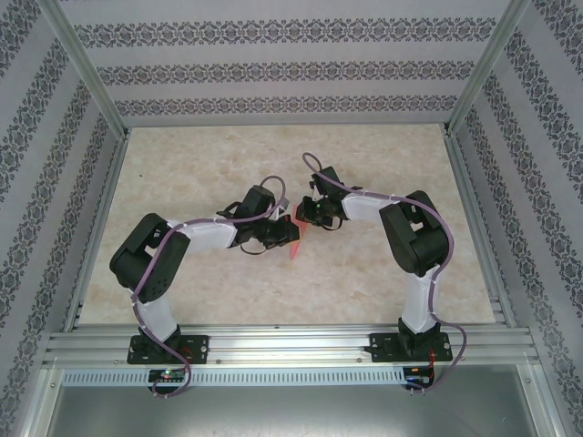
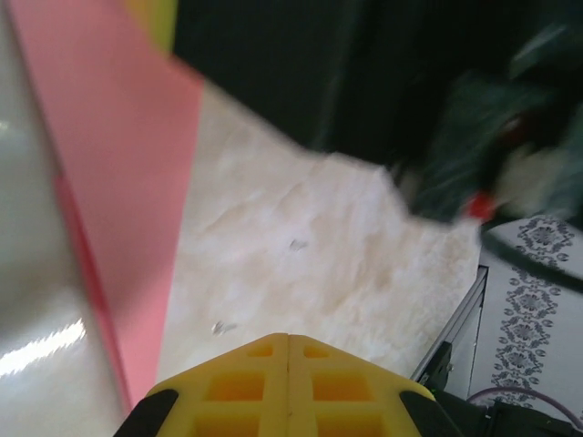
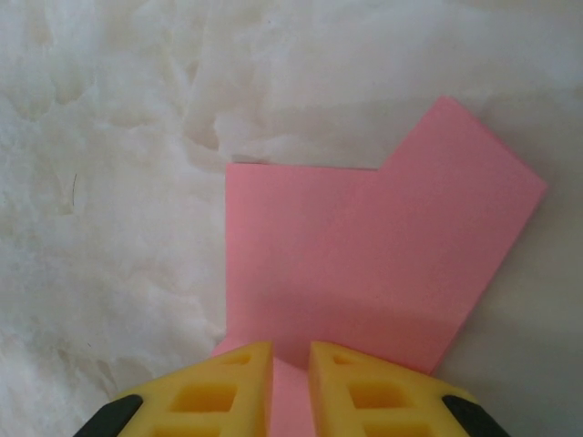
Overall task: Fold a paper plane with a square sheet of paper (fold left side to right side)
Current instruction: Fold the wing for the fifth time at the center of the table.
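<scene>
The salmon-pink sheet of paper point(image 3: 364, 255) lies on the pale marbled table with a flap folded over, so its outline steps at the top right. No finished paper plane is in view. My right gripper point(image 3: 291, 350) sits over the sheet's far part. Its yellow jaws stand a narrow gap apart, with pink paper showing in the gap. My left gripper point(image 2: 289, 339) is shut with nothing between its fingers, and the paper point(image 2: 118, 182) slants along its left side. From above, both grippers point(image 1: 290, 237) point(image 1: 308, 221) meet mid-table over the paper point(image 1: 296, 246).
The marbled table point(image 1: 219, 173) has bare room all around the grippers. Patterned walls and aluminium frame posts point(image 1: 86, 68) enclose it on three sides. An aluminium rail point(image 1: 291, 346) carrying the arm bases runs along the near edge.
</scene>
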Tool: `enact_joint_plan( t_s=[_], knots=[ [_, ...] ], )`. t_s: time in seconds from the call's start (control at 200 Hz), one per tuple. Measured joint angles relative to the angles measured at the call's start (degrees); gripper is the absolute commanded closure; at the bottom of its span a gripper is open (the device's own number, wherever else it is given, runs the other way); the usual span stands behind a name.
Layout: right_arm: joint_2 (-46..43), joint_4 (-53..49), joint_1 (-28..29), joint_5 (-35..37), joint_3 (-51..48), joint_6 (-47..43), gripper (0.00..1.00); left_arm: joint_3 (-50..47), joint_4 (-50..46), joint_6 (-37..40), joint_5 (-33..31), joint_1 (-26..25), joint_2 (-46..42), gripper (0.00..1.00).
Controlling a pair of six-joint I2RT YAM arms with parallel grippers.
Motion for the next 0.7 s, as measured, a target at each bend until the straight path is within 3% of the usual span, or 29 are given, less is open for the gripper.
enact_joint_plan(
  t_s=[0.699],
  knots=[
    [0.0, 0.0, 0.0, 0.0, -0.1, 0.0, 0.81, 6.6, -3.1, 3.0, 0.4, 1.8, 10.9, 0.98]
  ],
)
